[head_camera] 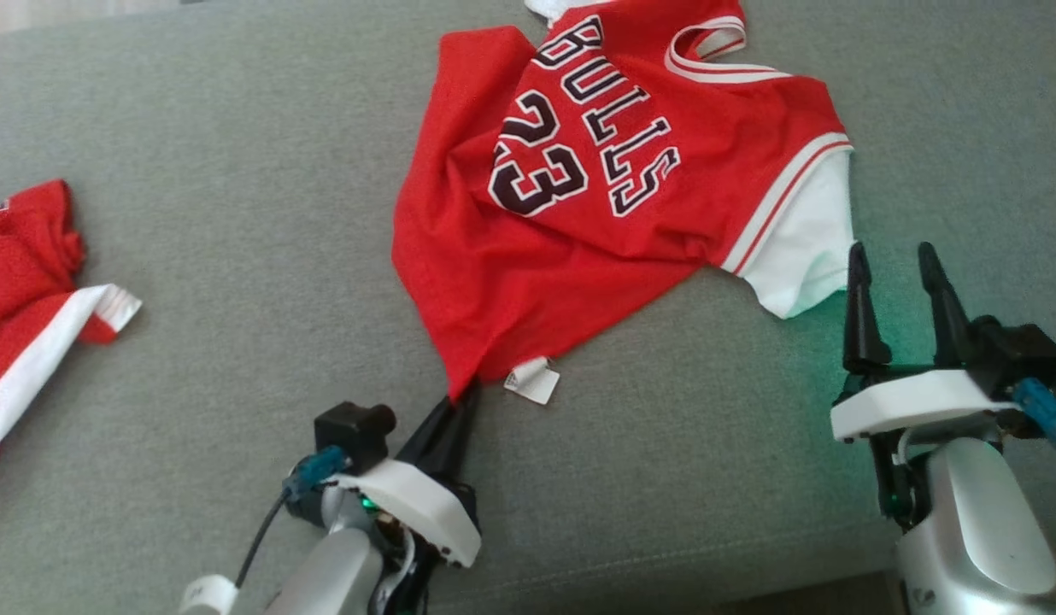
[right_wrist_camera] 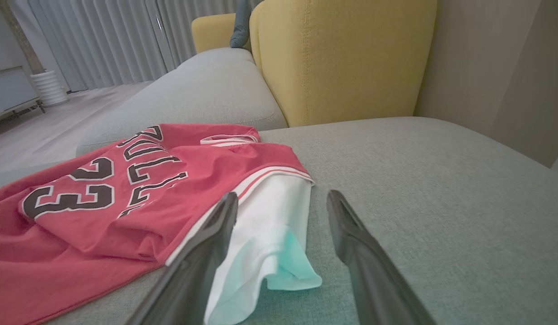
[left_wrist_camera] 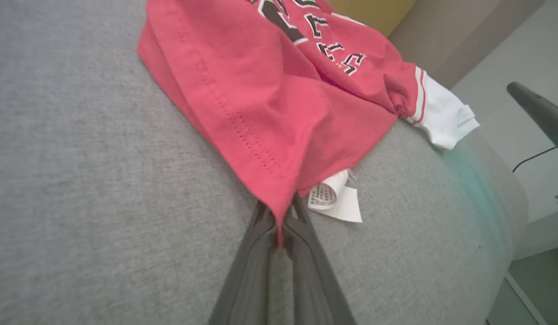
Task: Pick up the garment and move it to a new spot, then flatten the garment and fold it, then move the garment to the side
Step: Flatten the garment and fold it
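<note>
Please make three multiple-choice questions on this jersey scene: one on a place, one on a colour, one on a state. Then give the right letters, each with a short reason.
1. Where does the left gripper grip the red jersey?
A. at the collar.
B. at a hem corner, beside the white label.
C. at the printed number.

2. What colour is the jersey's sleeve nearest the right gripper?
A. white.
B. black.
C. yellow.

3. How does the right gripper stand?
A. shut on the sleeve.
B. shut, empty.
C. open, holding nothing.

1 B: the hem is pinched between its closed fingers beside the label.
2 A: it shows white against the red body.
3 C: its two fingers stand apart, clamping nothing.
</note>
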You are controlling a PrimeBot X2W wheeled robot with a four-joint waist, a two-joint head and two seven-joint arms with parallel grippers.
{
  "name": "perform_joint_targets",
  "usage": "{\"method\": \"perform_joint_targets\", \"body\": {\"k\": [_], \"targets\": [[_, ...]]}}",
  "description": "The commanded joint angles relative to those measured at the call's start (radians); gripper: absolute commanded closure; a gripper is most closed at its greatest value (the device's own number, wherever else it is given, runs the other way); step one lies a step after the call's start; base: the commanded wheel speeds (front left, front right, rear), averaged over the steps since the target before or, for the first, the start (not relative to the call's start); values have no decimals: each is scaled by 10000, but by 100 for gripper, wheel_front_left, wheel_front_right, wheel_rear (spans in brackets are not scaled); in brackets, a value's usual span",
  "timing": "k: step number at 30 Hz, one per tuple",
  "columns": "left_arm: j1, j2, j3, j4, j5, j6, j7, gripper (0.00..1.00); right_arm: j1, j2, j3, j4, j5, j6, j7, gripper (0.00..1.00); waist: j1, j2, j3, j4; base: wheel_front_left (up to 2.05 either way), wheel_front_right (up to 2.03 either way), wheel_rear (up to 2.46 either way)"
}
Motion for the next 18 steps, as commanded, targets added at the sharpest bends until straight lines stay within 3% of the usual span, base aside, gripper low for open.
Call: {"method": "perform_joint_targets", "body": {"k": [1,7,18], "targets": [[153,77,641,-228,86,154,-25,100,19,-30,142,-240,-98,65,-65,0,0,0,-104,140,0,0,0],[624,77,2311,-639,367,418,-25,100,247,-30,-147,267,-321,65,-65,0,0,0,-232,551,0,0,0],[688,77,3320,-508,795,236,-25,100,289,-30,-459,971,-325,65,-65,0,0,0,-126,758,0,0,0]]}}
